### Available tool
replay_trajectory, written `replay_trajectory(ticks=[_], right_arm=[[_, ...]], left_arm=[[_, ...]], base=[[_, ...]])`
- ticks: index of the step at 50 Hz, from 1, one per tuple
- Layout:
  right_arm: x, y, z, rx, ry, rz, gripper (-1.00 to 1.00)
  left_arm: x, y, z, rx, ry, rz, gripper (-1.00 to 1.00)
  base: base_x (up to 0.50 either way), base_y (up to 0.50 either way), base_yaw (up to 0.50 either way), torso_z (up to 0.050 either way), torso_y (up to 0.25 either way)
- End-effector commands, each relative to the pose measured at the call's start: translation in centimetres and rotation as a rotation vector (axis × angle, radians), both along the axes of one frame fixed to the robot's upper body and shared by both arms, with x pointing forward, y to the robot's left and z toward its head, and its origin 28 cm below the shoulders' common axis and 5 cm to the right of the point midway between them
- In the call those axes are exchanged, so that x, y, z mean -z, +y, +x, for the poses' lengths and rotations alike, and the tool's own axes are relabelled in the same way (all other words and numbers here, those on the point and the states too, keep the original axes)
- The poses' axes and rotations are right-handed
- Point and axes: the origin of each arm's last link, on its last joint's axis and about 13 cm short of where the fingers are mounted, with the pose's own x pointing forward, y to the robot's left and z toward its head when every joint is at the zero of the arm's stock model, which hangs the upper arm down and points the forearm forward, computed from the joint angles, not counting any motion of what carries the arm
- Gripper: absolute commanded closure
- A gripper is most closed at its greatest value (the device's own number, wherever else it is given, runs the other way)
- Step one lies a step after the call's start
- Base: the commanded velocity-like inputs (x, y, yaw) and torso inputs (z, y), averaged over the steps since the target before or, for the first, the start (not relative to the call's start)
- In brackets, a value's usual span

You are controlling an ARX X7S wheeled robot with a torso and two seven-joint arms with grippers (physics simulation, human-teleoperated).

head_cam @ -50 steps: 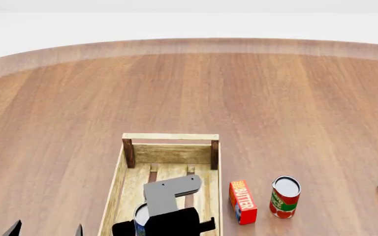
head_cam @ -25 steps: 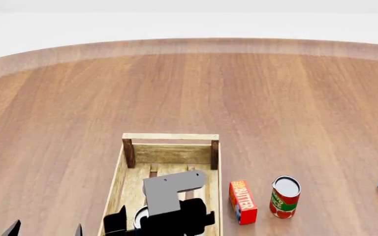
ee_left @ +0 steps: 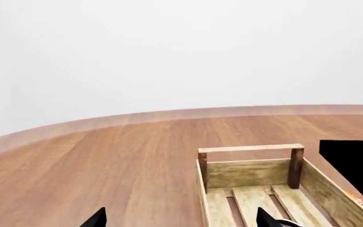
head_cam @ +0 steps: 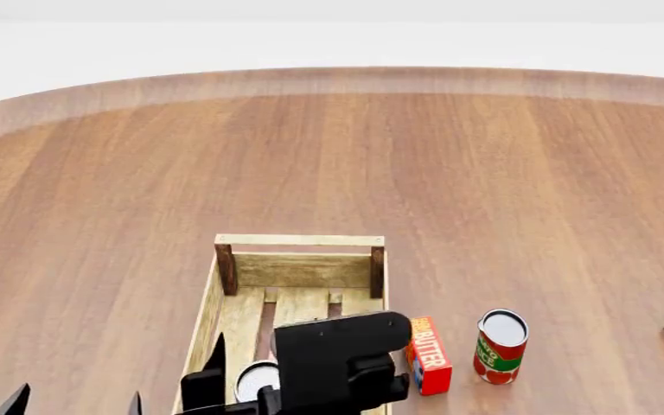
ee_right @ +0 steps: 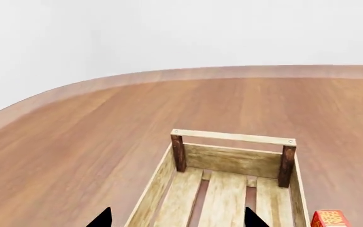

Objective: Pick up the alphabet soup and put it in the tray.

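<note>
Left wrist view: the left gripper point(ee_left: 180, 220) stands open over bare table point(ee_left: 106, 161) beside the tray point(ee_left: 251, 172).

Head view: the alphabet soup point(head_cam: 258, 379), only its silver-white top visible, sits inside the tray point(head_cam: 297, 240) between the spread fingers of the right gripper point(head_cam: 265, 391). A butter box point(head_cam: 427, 354) and red-and-green can point(head_cam: 501, 346) stand beside the tray's right wall.

Right wrist view: fingertips point(ee_right: 99, 218) parted; slatted floor ahead is free up to the end rail.

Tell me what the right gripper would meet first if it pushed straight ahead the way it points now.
Probably the far end wall of the light-wood slatted tray: the right gripper looks open, pointing along the tray's floor toward that wall. Depth is unclear, so it might pass above.
</note>
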Motion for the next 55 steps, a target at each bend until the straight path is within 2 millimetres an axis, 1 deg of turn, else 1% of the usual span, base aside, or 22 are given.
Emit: replay_trajectory(ticks=[1, 3, 10, 22, 27, 31, 41, 51, 55], right_arm=[[-1.5, -0.6, -2.6, 0.008, -0.085, 0.050, -1.00], [-1.6, -0.6, -2.8, 0.007, -0.091, 0.050, -1.00], [-2.4, -1.0, -4.7, 0.004, -0.135, 0.068, -1.00], [-3.1, -1.5, -6.5, 0.013, -0.193, 0.079, -1.00], [-3.4, -1.6, -7.0, 0.012, -0.214, 0.077, -1.00], [-3.9, -1.6, -7.4, 0.012, -0.236, 0.079, -1.00], [-4.9, -1.8, -8.4, 0.013, -0.277, 0.078, -1.00], [-5.8, -2.1, -9.2, 0.015, -0.315, 0.081, -1.00], [-6.3, -2.1, -9.9, 0.014, -0.341, 0.080, -1.00]], left_arm=[[-1.1, -0.1, -0.8, 0.011, -0.033, -0.006, -1.00], [-1.2, -0.1, -0.9, 0.012, -0.037, -0.007, -1.00], [-2.4, -0.3, -1.9, 0.032, -0.077, -0.012, -1.00], [-3.4, -0.5, -2.7, 0.047, -0.114, -0.015, -1.00], [-3.8, -0.5, -3.0, 0.049, -0.130, -0.014, -1.00], [-3.7, -0.5, -2.9, 0.043, -0.133, -0.009, -1.00], [-4.6, -0.4, -3.6, 0.048, -0.165, -0.008, -1.00], [-4.8, -0.3, -3.9, 0.042, -0.174, -0.003, -1.00], [-5.1, -0.4, -4.2, 0.048, -0.182, -0.006, -1.00]], base=[[0.00, 0.00, 0.00, 0.000, 0.000], [0.00, 0.00, 0.00, 0.000, 0.000], [0.00, 0.00, 0.00, 0.000, 0.000], [0.00, 0.00, 0.00, 0.000, 0.000], [0.00, 0.00, 0.00, 0.000, 0.000], [0.00, 0.00, 0.00, 0.000, 0.000], [0.00, 0.00, 0.00, 0.000, 0.000], [0.00, 0.00, 0.00, 0.000, 0.000], [0.00, 0.00, 0.00, 0.000, 0.000]])
